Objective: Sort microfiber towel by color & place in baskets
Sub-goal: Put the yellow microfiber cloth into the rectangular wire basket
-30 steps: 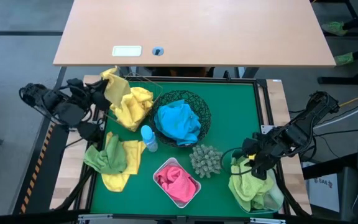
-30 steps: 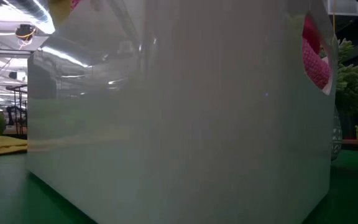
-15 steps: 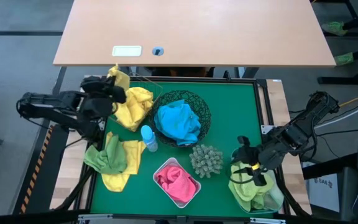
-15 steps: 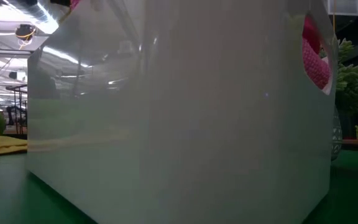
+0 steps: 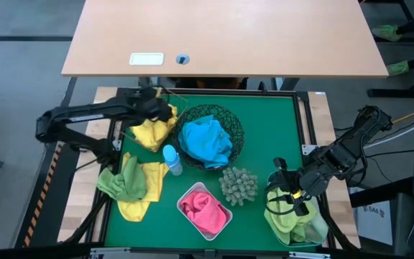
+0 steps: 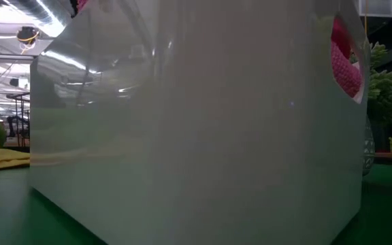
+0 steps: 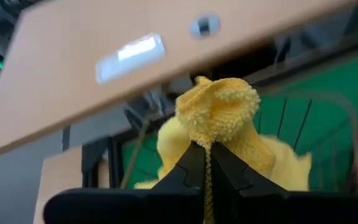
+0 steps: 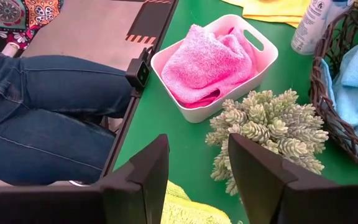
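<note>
Risk: left pincer (image 5: pixel 158 112) clenched on yellow towel (image 7: pixel 219 118), upper left of frame beside black mesh bowl (image 5: pixel 228 122); could snag, land with blue. Right pincer (image 5: pixel 287 193) released, lower right over green towels (image 5: pixel 286 219).

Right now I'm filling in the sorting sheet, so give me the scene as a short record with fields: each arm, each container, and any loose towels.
left gripper: fingers shut on yellow towel, at the table's far left corner
right gripper: fingers open, above the lime green towels in the tub at the near right
black wire-mesh bowl: blue towel
white tub: pink towel
loose on left side: green towel over a flat yellow towel
other items: spiky ball, small blue bottle
</note>
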